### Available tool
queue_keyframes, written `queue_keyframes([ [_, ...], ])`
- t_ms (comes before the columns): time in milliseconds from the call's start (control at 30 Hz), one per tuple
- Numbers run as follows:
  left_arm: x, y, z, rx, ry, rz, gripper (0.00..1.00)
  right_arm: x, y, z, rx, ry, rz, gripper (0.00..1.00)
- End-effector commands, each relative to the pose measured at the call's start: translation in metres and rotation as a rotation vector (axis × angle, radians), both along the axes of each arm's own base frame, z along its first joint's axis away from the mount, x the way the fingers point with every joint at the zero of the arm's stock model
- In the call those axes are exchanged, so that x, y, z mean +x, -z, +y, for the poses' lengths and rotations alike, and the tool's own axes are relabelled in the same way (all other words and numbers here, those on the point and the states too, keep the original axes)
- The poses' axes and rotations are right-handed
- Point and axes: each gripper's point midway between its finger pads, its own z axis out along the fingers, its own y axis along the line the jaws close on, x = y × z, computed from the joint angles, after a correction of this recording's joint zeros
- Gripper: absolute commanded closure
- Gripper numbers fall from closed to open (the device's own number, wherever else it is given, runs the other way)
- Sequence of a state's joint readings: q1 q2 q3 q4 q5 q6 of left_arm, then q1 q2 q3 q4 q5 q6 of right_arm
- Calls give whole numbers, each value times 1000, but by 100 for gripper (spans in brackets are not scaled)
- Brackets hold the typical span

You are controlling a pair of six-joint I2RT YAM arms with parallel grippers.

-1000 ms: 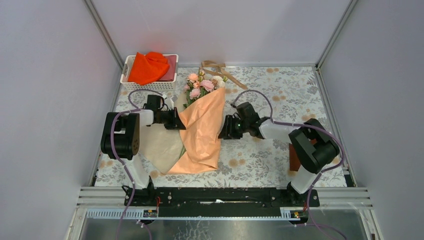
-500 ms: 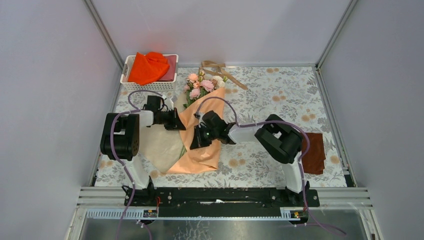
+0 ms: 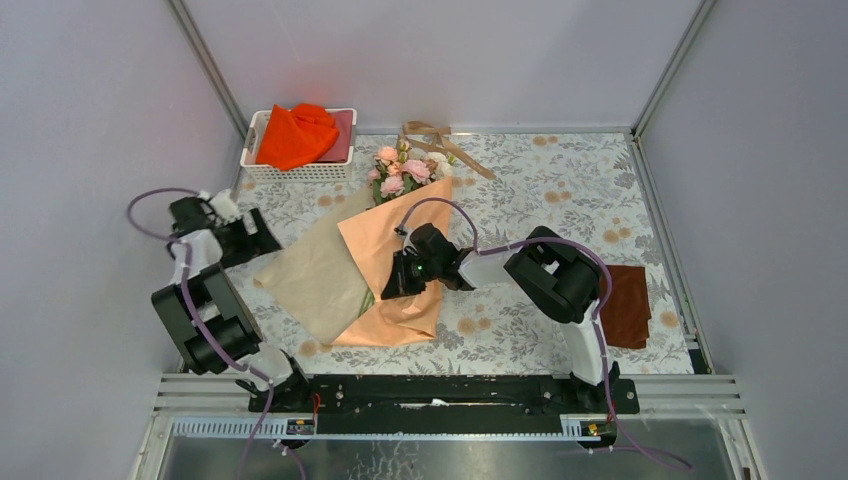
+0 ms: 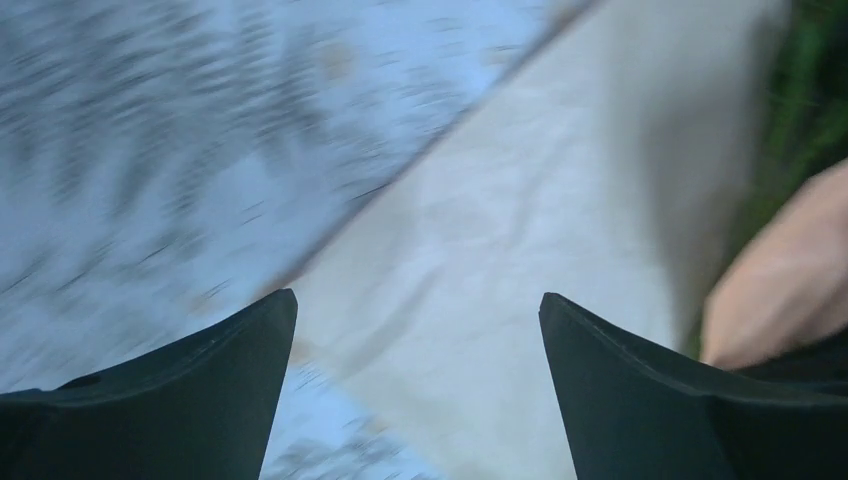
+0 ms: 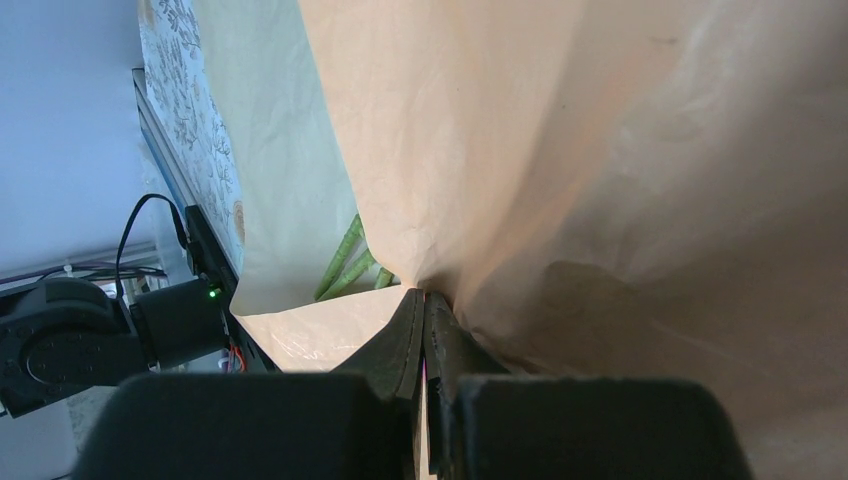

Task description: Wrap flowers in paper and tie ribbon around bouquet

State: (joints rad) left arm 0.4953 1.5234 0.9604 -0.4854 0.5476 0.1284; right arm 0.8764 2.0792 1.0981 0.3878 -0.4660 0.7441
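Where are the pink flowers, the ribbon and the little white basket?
flowers (image 3: 402,170): top view, on a pink bloom in the bunch.
ribbon (image 3: 470,162): top view, on the tan strand lying beside the blooms.
basket (image 3: 300,172): top view, on its white front wall.

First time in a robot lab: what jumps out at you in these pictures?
The peach-orange paper lies mid-table, with pink and cream flowers poking out its far end. The right tool pinches a fold of it; the left tool hangs open at its left. A bright orange-red cloth fills the far-left basket.
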Motion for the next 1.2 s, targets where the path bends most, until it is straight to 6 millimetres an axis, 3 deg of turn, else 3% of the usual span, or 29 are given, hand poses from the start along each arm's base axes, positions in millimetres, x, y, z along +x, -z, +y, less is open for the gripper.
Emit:
queue_keyframes([
  [0, -62, 18, 58, 77, -104, 165, 2, -7, 26, -10, -65, -10, 31, 99],
  [67, -75, 28, 73, 75, -120, 202, 2, -7, 26, -12, -76, -10, 29, 100],
  [167, -87, 48, 77, 52, -96, 278, 2, -4, 24, -12, -82, -5, 18, 100],
  [267, -85, 57, 64, -31, -30, 281, 4, 0, 23, -12, -94, 9, 2, 100],
  [433, -78, 66, 43, -104, 44, 282, 18, 5, 21, -14, -108, 31, -13, 100],
  [600, -74, 73, 9, -133, 194, 313, 20, 9, 21, -13, -121, 42, -18, 100],
  [767, -73, 69, -5, -184, 261, 318, 23, 11, 19, -13, -124, 50, -24, 100],
  [1033, -62, 19, -36, -308, 356, 196, 62, 10, 24, -13, -125, 52, -14, 100],
  [1167, -65, 9, -55, -311, 428, 180, 95, 11, 25, -12, -118, 62, -13, 100],
])
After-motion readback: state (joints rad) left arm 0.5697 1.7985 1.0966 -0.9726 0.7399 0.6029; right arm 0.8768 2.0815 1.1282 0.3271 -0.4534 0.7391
